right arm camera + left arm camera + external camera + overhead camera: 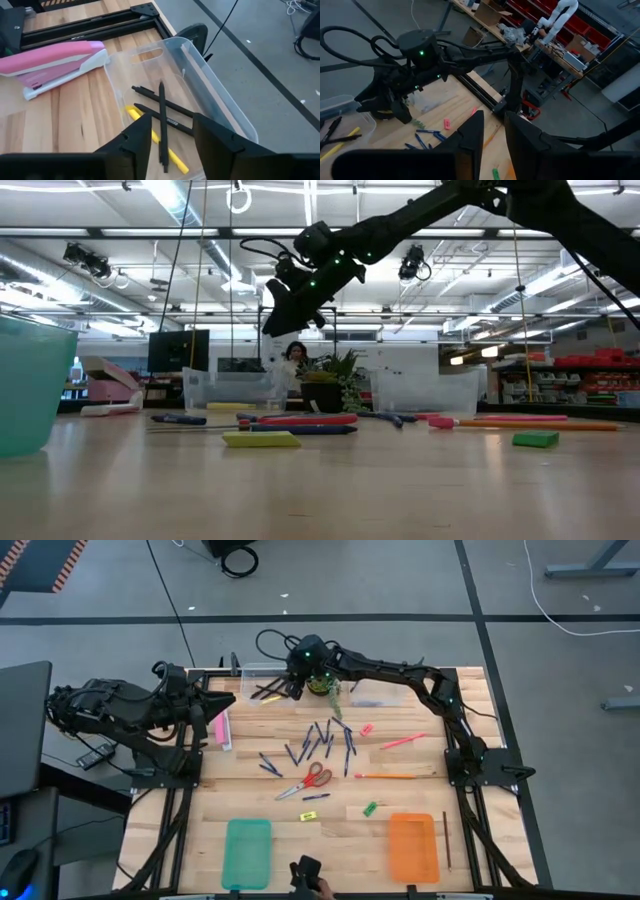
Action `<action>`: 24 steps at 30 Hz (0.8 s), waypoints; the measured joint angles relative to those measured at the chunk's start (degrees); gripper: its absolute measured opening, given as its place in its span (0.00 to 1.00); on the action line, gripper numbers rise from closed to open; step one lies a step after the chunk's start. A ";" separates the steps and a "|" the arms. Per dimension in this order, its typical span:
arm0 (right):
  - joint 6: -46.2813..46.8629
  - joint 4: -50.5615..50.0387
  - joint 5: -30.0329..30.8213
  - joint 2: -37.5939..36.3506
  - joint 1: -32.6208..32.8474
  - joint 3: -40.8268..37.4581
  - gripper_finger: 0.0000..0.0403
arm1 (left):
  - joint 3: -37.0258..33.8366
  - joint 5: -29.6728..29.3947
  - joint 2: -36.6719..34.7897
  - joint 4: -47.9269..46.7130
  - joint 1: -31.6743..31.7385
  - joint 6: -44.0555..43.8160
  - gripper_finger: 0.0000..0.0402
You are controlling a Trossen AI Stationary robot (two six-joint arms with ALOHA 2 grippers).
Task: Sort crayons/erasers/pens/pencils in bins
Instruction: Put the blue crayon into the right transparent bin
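Observation:
My right gripper (172,122) hangs open over the far-left clear bin (220,100), reached across the table (293,688). In the bin lie black pens (150,95) and a yellow one (172,155). One black pen (162,107) lies across the others, between my fingers and below them; no touch shows. Blue pens (322,740) are scattered mid-table. A pink eraser (367,729), a green one (370,808) and a yellow one (310,814) lie on the wood. My left gripper (222,700) waits at the left edge, raised, narrowly open and empty (493,117).
A second clear bin (380,692) and a potted plant (322,683) stand at the far edge. A pink stapler (55,62) lies left of the bin. Red scissors (310,780), an orange pencil (385,776), a teal tray (247,852) and an orange tray (413,847) lie nearer.

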 joint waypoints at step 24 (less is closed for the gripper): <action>14.44 -29.24 -2.06 -9.82 9.96 0.24 0.39 | -0.02 0.22 0.00 -0.96 -0.13 5.32 0.22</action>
